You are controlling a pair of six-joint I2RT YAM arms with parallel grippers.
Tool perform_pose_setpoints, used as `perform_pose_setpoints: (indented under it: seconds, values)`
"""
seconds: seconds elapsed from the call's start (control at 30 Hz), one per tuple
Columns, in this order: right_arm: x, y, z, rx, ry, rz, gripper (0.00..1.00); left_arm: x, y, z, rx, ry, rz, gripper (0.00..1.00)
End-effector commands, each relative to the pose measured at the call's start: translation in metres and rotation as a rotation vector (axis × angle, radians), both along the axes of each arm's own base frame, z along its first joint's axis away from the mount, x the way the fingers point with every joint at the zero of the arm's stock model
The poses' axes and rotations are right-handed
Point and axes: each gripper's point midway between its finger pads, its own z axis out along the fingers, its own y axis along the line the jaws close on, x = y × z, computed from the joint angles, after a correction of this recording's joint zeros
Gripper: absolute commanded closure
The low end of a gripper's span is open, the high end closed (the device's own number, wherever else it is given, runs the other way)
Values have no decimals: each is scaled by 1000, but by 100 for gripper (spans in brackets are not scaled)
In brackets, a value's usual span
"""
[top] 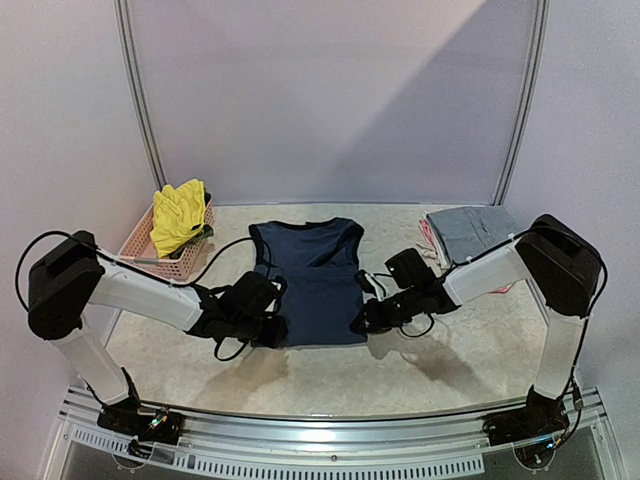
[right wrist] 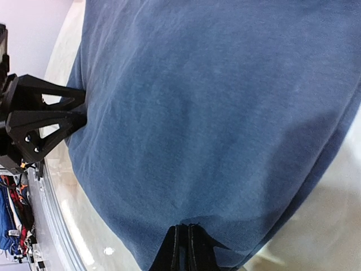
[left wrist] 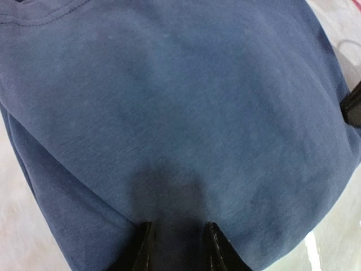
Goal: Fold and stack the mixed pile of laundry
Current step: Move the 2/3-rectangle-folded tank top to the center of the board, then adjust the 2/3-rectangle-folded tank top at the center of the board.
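Note:
The navy blue top (top: 310, 275) lies flat in the middle of the table, partly folded, and fills both wrist views (left wrist: 169, 113) (right wrist: 214, 113). My left gripper (top: 272, 326) (left wrist: 177, 227) is at its near left corner, fingers a little apart with a thick fold of the cloth filling the gap. My right gripper (top: 362, 320) (right wrist: 187, 228) is at the near right corner, fingers almost together, pinching the hem. A bright yellow garment (top: 178, 215) sits in the basket. Folded grey trousers (top: 470, 228) lie at the back right on pink and white pieces (top: 428, 236).
The pink lattice basket (top: 165, 262) stands at the back left beside the left arm. A flat panel closes the table's far side. A metal rail (top: 320, 440) runs along the near edge between the arm bases. The right wrist view shows the left gripper's black body (right wrist: 39, 121).

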Motion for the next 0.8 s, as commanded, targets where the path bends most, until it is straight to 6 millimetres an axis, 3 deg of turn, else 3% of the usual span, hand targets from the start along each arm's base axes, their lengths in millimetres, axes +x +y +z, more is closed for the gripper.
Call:
perform_pose_setpoints:
  seconds: [0.0, 0.23, 0.3, 0.4, 0.57, 0.63, 0.77]
  values:
    - [-48, -23, -37, -130, 96, -16, 92, -59, 30, -34, 108, 102, -12, 67]
    - [-97, -37, -32, -232, 68, -15, 92, -99, 46, -11, 190, 33, -21, 68]
    - [-105, -41, -19, -237, 60, -25, 91, -105, 51, 3, 216, 13, -18, 68]
    - [-97, -39, 8, -226, 16, -55, 85, -102, 46, 32, 200, -36, -34, 66]
    - [-47, -25, 70, -179, -132, -106, 66, -75, 15, 87, 179, -177, -79, 61]
    - [-21, -23, 88, -145, -165, -132, 54, -66, -1, 94, 187, -198, -103, 61]
    - [47, -29, 117, -111, -227, -218, 43, -55, -37, 93, 188, -201, -161, 62]
